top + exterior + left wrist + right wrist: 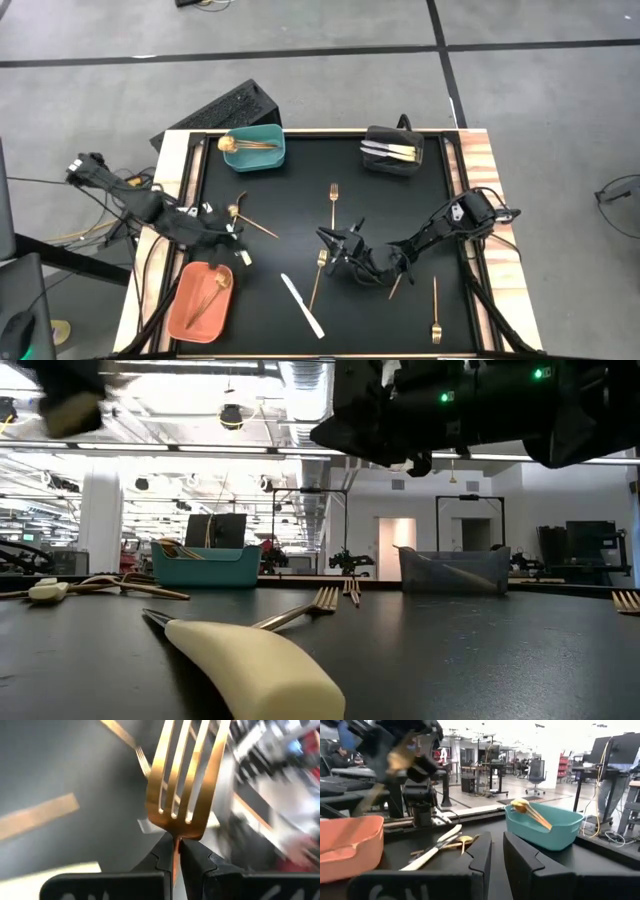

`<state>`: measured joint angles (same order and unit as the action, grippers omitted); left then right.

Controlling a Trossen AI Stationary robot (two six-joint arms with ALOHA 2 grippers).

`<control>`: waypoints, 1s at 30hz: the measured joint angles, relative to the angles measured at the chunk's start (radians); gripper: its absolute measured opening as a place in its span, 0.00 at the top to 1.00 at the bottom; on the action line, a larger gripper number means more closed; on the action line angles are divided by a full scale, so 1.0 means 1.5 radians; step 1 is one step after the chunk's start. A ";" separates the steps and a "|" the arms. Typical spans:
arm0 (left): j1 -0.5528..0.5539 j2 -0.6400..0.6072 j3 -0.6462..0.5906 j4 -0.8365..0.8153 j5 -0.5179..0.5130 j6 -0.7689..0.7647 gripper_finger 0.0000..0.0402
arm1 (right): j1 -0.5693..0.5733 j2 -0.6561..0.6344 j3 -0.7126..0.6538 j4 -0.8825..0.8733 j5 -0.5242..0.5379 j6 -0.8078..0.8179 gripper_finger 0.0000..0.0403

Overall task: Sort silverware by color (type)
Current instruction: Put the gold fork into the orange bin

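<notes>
Three bins stand on the black counter (400,215): a teal bin (254,150) holding gold pieces, a black bin (393,152) with pale-handled ones, and an orange bin (201,301) with one copper spoon (213,290). From above, four forks, a spoon and three white-handled knives (301,305) lie loose on the mat. The left pincer (228,237), beside the orange bin, is pressed together on a gold fork (184,785), a grip only its wrist camera reveals. The right pincer (497,851), mid-counter near another fork (318,277), stands slightly spread and holds nothing, as its wrist view shows.
</notes>
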<state>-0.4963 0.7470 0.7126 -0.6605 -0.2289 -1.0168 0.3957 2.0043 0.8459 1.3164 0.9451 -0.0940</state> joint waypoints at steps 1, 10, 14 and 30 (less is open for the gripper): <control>-0.012 -0.010 0.004 -0.019 0.028 -0.032 0.99 | -0.002 0.000 0.000 -0.005 0.000 0.007 0.81; -0.152 0.026 0.007 -0.102 0.129 -0.191 0.99 | -0.022 0.000 0.000 -0.094 0.000 0.104 0.81; -0.195 0.089 0.006 -0.145 0.095 -0.237 0.95 | -0.025 0.001 0.000 -0.126 0.000 0.152 0.81; -0.228 0.205 0.006 -0.157 0.095 -0.350 0.73 | -0.025 -0.090 0.000 -0.304 0.000 0.175 0.81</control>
<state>-0.8390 1.0539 0.7219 -0.8961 -0.0868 -1.5415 0.3579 1.8698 0.8459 0.8608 0.9444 0.1692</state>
